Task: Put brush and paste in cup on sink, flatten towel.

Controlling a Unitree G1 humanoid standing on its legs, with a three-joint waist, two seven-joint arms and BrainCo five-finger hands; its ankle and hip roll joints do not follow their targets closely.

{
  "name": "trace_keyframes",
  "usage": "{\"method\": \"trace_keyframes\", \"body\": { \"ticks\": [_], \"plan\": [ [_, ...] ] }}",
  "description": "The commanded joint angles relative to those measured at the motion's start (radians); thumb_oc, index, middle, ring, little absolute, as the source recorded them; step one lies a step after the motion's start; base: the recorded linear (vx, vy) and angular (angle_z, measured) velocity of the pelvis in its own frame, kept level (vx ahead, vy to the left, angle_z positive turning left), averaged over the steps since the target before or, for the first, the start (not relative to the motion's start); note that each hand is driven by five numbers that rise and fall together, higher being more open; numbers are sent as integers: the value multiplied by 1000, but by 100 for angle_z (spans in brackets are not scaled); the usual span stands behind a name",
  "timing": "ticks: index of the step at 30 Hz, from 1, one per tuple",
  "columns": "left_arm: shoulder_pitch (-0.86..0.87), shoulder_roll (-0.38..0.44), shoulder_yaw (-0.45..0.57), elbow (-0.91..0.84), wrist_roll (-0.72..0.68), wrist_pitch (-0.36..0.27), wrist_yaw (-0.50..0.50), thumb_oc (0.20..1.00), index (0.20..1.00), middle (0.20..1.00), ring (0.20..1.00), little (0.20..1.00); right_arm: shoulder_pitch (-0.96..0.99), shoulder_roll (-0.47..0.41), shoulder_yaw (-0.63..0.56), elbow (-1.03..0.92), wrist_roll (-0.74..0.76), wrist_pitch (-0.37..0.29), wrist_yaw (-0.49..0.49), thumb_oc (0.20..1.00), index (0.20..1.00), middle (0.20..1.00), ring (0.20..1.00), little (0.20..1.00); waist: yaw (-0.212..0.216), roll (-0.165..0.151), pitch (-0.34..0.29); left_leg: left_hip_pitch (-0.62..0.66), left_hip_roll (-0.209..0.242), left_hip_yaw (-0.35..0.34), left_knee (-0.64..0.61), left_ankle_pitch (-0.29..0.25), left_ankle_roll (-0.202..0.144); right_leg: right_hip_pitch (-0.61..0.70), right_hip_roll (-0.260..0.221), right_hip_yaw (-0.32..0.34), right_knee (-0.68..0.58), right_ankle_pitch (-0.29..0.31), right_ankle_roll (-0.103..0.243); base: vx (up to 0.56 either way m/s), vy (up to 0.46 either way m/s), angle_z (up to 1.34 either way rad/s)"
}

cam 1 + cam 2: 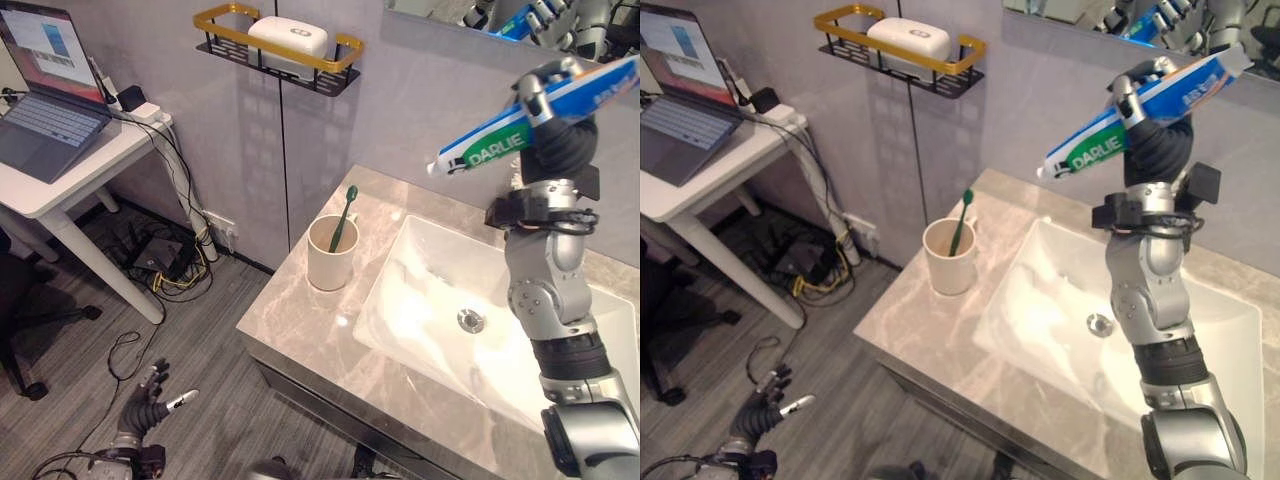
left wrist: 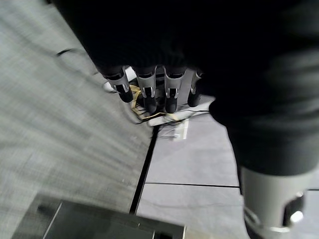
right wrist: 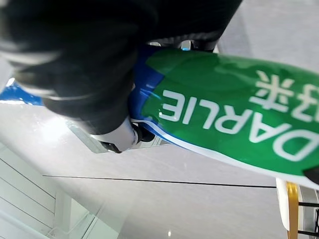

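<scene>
Right hand [image 1: 548, 95] raised high over the sink [image 1: 430, 330], near the wall, fingers curled round a green, blue and white toothpaste tube [image 1: 500, 140]; tube lies roughly level, tilted slightly, cap end toward the robot's left and lower than the tail end. Right wrist view confirms the clamp: the tube [image 3: 224, 114] fills the space just past the dark cover. Cream cup [image 1: 332, 254] stands upright on the marble bench [image 1: 290, 320], just beside the basin's left rim, with a green toothbrush [image 1: 344, 218] leaning in it, head end up, above the rim. Tube is well apart from the cup, above and to its right. Left hand [image 1: 150, 400] hangs low at the robot's left side above the grey wood floor [image 1: 200, 400], well away from the bench, fingers loosely spread and holding nothing; left wrist view shows the fingers [image 2: 149, 94] straight in a row. On the wall above the cup, a black and gold shelf [image 1: 280, 45] carries a white soap box [image 1: 288, 40]. Far left, a white desk [image 1: 60, 180] with an open laptop [image 1: 45, 95]
</scene>
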Motion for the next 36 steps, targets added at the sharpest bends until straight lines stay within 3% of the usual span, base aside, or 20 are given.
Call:
{"method": "trace_keyframes", "body": {
  "ticks": [1, 22, 36],
  "plan": [
    [21, 92, -15, -60, -38, -15, -6, 1000, 1000, 1000, 1000, 1000, -104, -47, 13, -56, -24, -26, 11, 200, 200, 200, 200, 200, 37, -7, -58, -1, -76, 57, -4, 12, 69, 5, -59, -26, 85, -48, 84, 40, -38, 1],
    [39, 100, -52, -129, -39, -24, 14, 1000, 1000, 1000, 1000, 1000, -153, 41, 108, 82, -2, 7, 21, 200, 200, 200, 200, 200, 50, -19, -67, 34, -62, 88, -14, -6, 52, 66, -36, -23, 46, -68, 71, 14, -10, -3],
    [43, 85, -44, -137, -40, -21, 29, 1000, 1000, 1000, 1000, 1000, -137, 61, 170, 70, -9, 52, 51, 200, 200, 200, 200, 200, 50, -28, -60, 37, -62, 87, -14, -10, 55, 70, -34, -19, 47, -67, 71, 0, 0, 0]
  ]
}}
